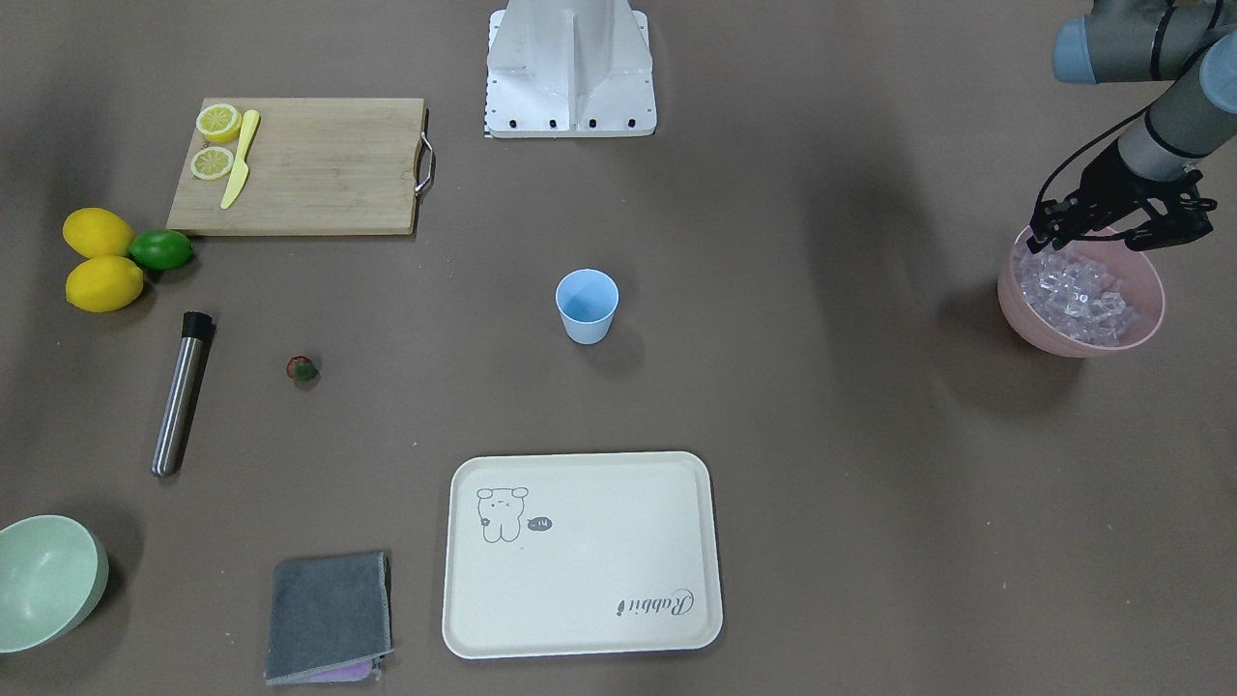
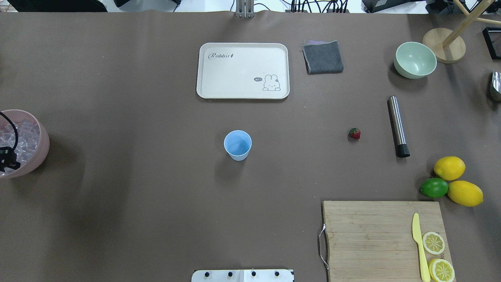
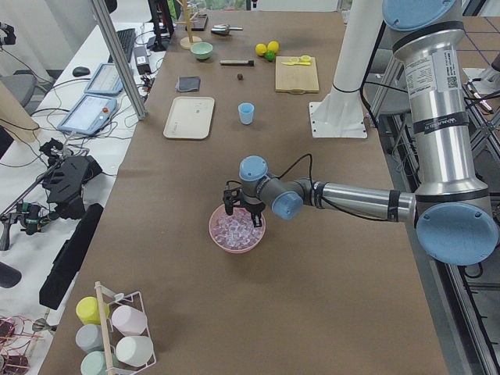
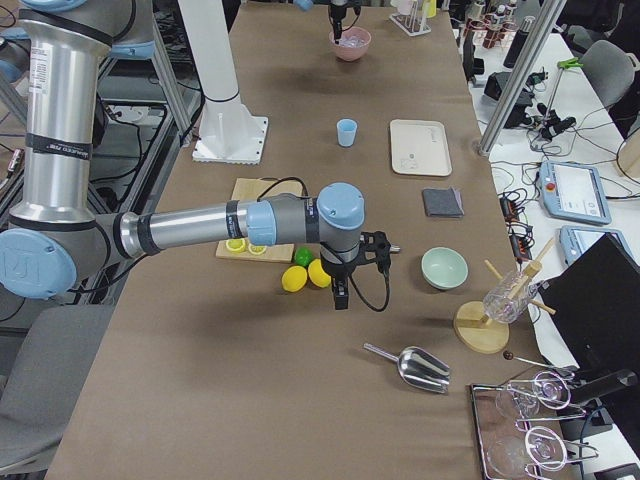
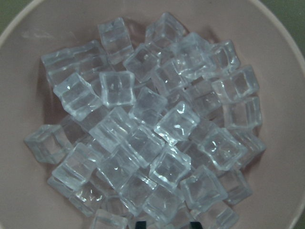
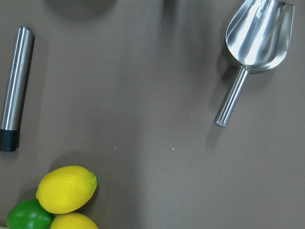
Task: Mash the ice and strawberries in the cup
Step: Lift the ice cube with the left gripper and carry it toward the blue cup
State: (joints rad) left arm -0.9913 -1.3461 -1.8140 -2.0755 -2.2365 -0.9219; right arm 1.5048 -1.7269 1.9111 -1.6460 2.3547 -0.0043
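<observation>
Early stage, by the look of it. The cup is seen upright mid-counter, and its inside looks bare: no ice, no fruit. The ice is all heaped in the pink bowl at the robot's left end, well apart from the cup. The left claw is held just over that heap, jaws spread, nothing gripped. In the wrist view only its two tips are glimpsed at the bottom edge, w/ a gap between. So a first cube is prob. being lined up, not yet picked.

The strawberry is found lying on the counter on the other side, nr the steel rod, untouched. The right claw is hung over the counter nr the lemons. It's caught by the side cam only, but can be told to be spread wide.

Tally: nothing done yet, as far as can be judged. To be done: ice into cup, berry into cup, then the mashing, presumably w/ the rod.
</observation>
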